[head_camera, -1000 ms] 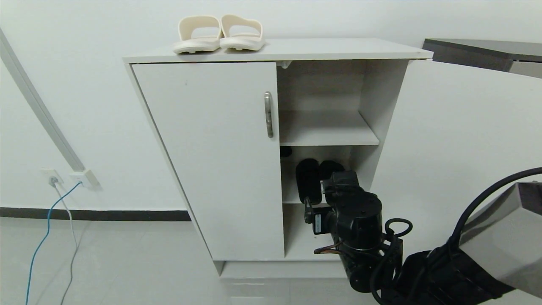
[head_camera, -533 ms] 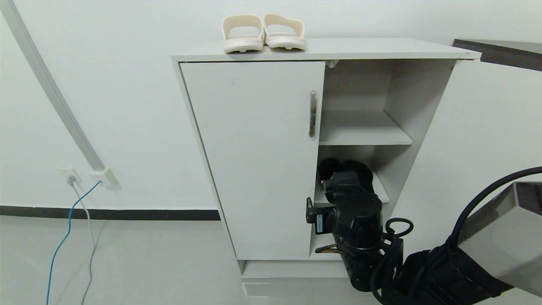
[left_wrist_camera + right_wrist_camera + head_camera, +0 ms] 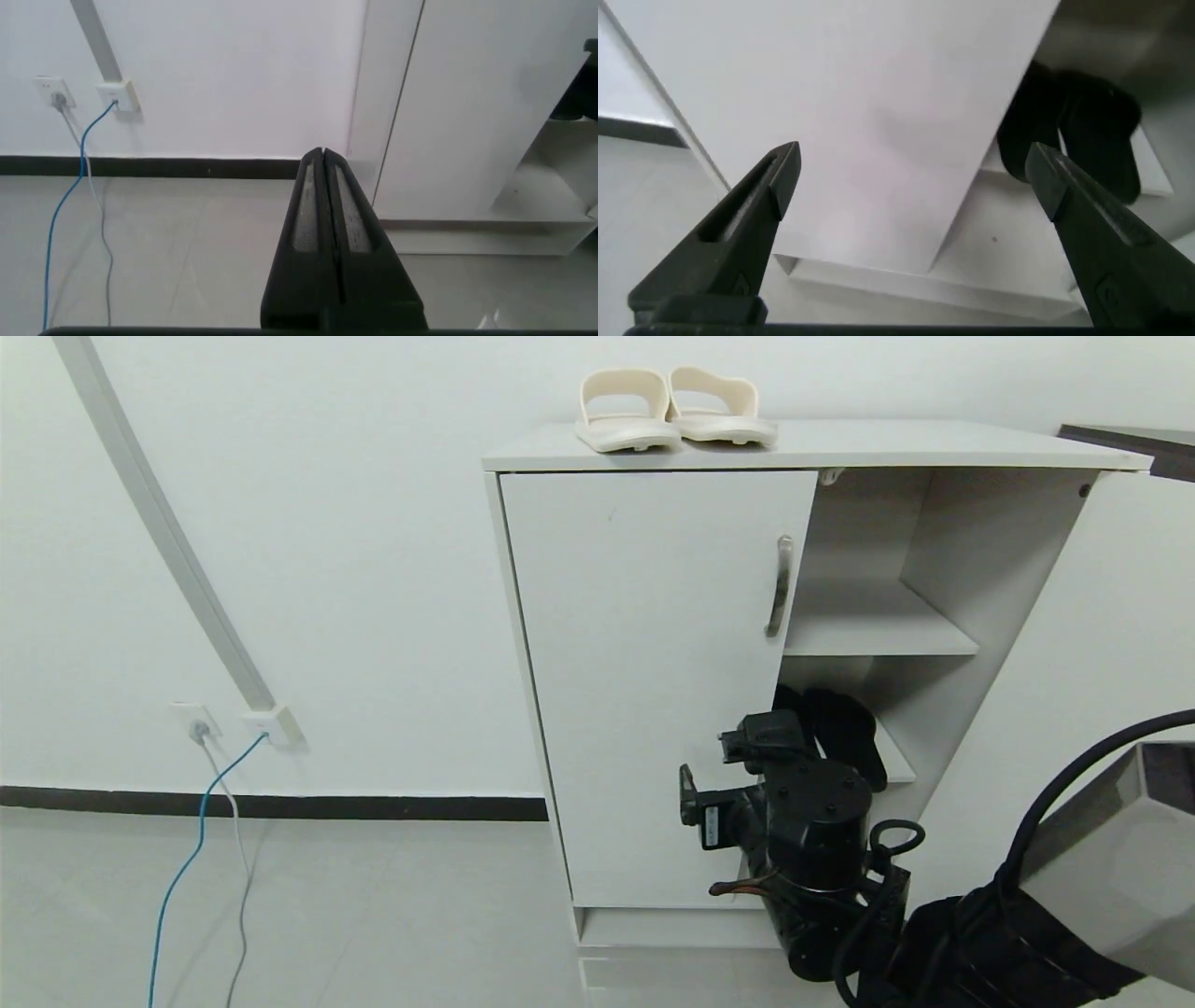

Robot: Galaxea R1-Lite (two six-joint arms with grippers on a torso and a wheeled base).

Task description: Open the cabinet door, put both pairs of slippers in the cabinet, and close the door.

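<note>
A white cabinet [image 3: 653, 709] stands against the wall with its left door shut and its right door [image 3: 1092, 644] swung open. A beige pair of slippers [image 3: 677, 409] rests on the cabinet top. A black pair of slippers [image 3: 845, 728] lies on the middle shelf inside, also seen in the right wrist view [image 3: 1083, 121]. My right gripper [image 3: 913, 157] is open and holds nothing, low in front of the shut door's inner edge, a little short of the black pair. My left gripper [image 3: 322, 159] is shut and holds nothing, low above the floor, facing the cabinet's left corner [image 3: 383, 103].
A metal handle [image 3: 777, 586] sits on the shut door. The upper shelf [image 3: 878, 627] is bare. Wall sockets [image 3: 271, 723] with a blue and a grey cable [image 3: 187, 859] are at the left. A dark surface [image 3: 1120, 433] lies behind the open door. Bare floor spreads to the left.
The whole head view has shifted, so the camera moved leftwards. My right gripper, earlier in the cabinet opening by the black slippers, now stands before the shut door's edge. Both pairs stay put.
</note>
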